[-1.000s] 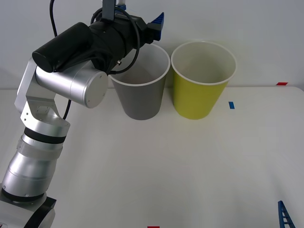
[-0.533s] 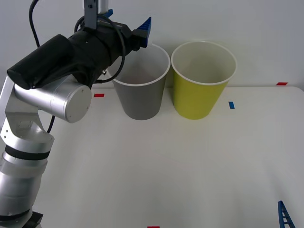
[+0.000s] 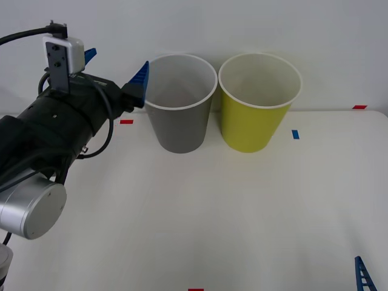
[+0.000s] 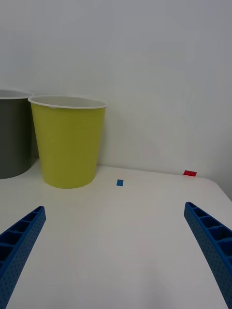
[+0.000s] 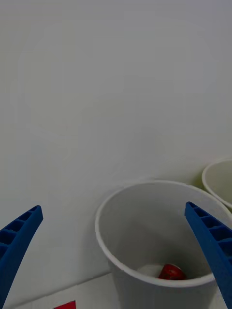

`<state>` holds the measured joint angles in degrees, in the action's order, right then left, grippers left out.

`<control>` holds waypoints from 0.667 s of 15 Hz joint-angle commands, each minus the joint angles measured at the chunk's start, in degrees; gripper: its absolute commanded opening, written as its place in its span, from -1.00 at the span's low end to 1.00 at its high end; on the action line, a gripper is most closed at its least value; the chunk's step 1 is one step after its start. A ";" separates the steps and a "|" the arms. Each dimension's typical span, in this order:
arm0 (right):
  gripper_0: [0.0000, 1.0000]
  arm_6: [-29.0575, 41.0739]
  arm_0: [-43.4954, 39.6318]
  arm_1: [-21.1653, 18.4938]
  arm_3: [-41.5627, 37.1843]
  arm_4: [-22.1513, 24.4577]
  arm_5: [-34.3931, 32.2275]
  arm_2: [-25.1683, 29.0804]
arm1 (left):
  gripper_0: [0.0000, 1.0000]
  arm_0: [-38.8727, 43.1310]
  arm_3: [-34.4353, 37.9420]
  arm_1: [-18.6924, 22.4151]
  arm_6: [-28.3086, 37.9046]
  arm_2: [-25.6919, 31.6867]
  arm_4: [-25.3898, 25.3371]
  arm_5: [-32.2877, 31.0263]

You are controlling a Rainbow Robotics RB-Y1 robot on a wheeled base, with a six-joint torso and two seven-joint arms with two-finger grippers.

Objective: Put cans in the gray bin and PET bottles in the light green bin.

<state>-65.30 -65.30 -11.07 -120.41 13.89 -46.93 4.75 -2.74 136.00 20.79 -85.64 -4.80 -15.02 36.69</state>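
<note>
Status: the red can is already down at the bottom of the gray bin, seen from the left wrist view. So the can half looks done. No PET bottle on the table that I can see, and the light green bin has nothing visible inside from the front. My read: nothing left to sort among what's in sight.

Can orientation: just a sliver shows above the bin's near rim, red side plus a bit of silver end. Can't tell whether the long axis is upright or tipped over.

Left gripper is up in the air, left of the gray bin at rim height, fingers spread wide, holding nothing. Right gripper is held well above the near right of the table, facing the light green bin, fingers apart too, nothing between them.

Bins stand side by side at the far edge, gray left, green right, nearly touching.
</note>
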 commanded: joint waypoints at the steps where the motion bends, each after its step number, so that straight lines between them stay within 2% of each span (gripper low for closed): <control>1: 1.00 0.00 0.00 0.00 0.00 0.00 0.00 0.00 | 1.00 8.54 4.18 0.13 0.03 1.73 -0.01 -3.73; 10: 1.00 0.00 0.00 0.00 0.00 0.00 0.00 0.00 | 1.00 27.35 4.09 -0.14 -0.58 2.17 0.69 -25.09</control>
<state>-65.30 -65.30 -11.07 -120.41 13.89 -46.93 4.75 22.37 140.12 20.68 -85.99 -2.53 -14.53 13.90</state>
